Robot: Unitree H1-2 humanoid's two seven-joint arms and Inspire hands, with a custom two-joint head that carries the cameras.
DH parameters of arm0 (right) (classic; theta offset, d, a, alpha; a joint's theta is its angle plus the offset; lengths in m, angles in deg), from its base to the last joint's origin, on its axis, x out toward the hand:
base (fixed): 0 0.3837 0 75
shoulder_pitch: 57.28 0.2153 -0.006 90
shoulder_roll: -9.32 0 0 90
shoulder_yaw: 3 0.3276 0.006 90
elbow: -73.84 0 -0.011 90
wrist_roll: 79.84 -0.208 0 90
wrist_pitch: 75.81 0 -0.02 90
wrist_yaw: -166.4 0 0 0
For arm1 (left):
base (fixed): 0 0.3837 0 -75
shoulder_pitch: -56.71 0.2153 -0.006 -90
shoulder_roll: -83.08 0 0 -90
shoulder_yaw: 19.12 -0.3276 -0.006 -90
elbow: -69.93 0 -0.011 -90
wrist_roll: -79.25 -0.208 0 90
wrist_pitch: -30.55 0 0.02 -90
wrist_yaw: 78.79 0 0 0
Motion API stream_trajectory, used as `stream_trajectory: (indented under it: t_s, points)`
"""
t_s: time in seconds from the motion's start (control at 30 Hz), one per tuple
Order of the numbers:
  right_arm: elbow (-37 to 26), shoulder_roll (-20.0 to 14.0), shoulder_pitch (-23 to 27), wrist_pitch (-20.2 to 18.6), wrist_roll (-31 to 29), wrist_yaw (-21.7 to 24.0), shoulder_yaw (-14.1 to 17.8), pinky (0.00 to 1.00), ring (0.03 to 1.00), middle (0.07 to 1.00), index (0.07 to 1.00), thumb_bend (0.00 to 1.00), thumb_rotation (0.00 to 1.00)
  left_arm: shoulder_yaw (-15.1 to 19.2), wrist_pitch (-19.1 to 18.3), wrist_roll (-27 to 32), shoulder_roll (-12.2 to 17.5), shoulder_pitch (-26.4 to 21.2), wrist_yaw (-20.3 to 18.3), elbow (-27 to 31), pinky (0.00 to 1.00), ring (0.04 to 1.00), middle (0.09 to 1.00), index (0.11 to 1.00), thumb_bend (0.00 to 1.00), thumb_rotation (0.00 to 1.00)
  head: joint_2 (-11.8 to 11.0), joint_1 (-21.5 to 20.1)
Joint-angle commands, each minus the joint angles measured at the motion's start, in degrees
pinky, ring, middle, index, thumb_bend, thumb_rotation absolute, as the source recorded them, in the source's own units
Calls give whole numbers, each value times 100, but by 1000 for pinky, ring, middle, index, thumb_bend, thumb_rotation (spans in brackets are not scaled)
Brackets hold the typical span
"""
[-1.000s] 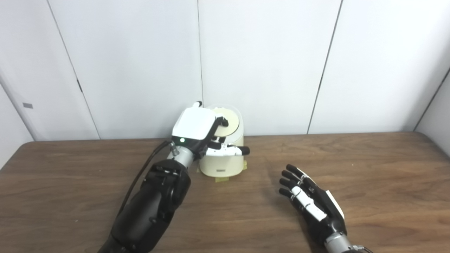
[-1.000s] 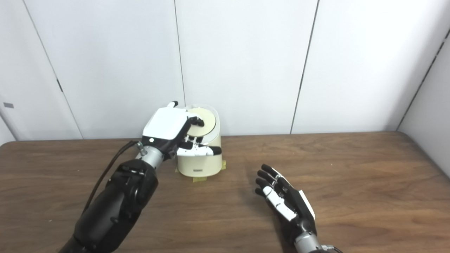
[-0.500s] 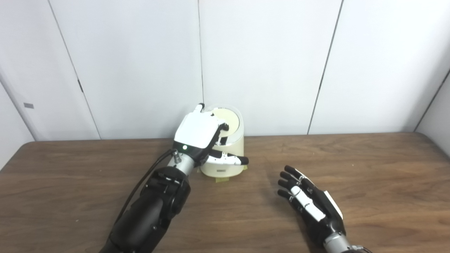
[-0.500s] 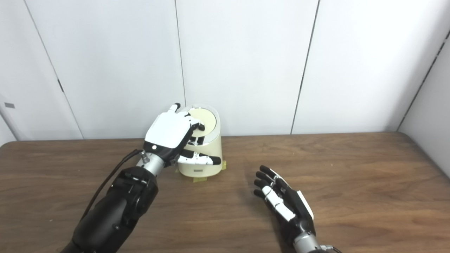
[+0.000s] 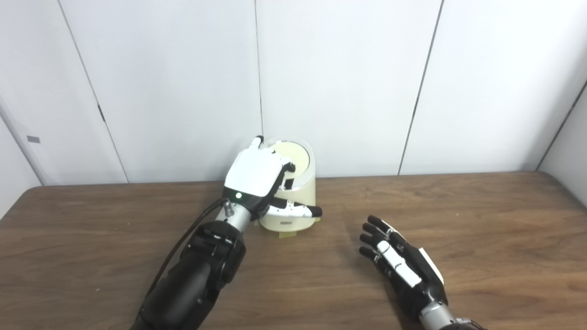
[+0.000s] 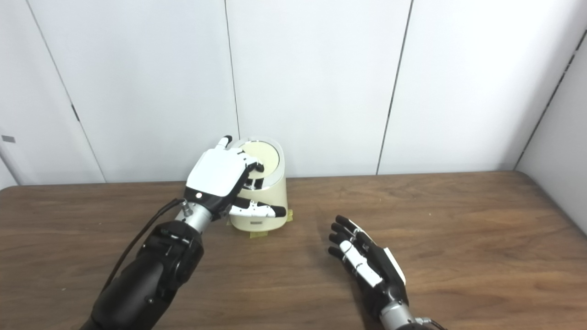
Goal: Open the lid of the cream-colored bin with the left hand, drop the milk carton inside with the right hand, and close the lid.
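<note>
White wall panels stand behind a dark brown wooden desk point(image 5: 481, 215), and the landmark on it is one small cream-coloured round plastic bin point(image 5: 293, 206), set at the far edge against the wall with yellow tape under its base. Its round cream lid point(image 5: 293, 155) lies down on the bin's sloped top, apparently shut. The white-backed left hand point(image 5: 259, 176) sits against the bin's left side and top; its fingers point(image 5: 286, 167) curl over the lid's near-left edge without clamping anything I can make out, and the thumb lies across the bin's front. The black right hand point(image 5: 399, 266) hovers over the desk, well to the right of the bin and nearer the viewer, fingers spread and holding nothing. No milk carton shows anywhere; whether it is inside the bin cannot be told. The left hand is far nearer the lid, which lies just right of its fingers, so I judge the next move is its withdrawal or a last press. Count: one bin, one lid, two hands.
</note>
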Motion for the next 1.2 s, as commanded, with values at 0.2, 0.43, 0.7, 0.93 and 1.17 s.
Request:
stream_trajectory:
  t_s: [0.2, 0.43, 0.7, 0.93, 1.17]
  points:
    - [10, -23, 91, 27, -14, 89, -40, 823, 870, 872, 860, 193, 465, -23, 5, 17, -17, 98, -66, -57, 1000, 867, 757, 739, 912, 932, -11, -17]
    - [55, -24, 97, 130, 53, 79, -50, 819, 867, 869, 861, 192, 457, 84, -227, -86, -163, 169, 41, 57, 1000, 998, 991, 986, 824, 925, -12, -17]
    - [90, -65, 110, 137, 74, 113, -67, 830, 871, 869, 858, 199, 495, 252, -475, -257, -307, 189, 63, 360, 1000, 1000, 1000, 1000, 796, 912, -23, -13]
    - [113, -79, 111, 165, 42, 135, -53, 828, 872, 871, 862, 196, 467, 457, -675, -364, -379, 379, -104, 1079, 1000, 1000, 1000, 1000, 765, 921, -18, 6]
    - [93, -89, 108, 133, 34, 126, -28, 823, 868, 870, 862, 189, 431, 1015, -413, 72, -374, 1068, 378, 2099, 1000, 1000, 1000, 1000, 675, 982, -4, 18]
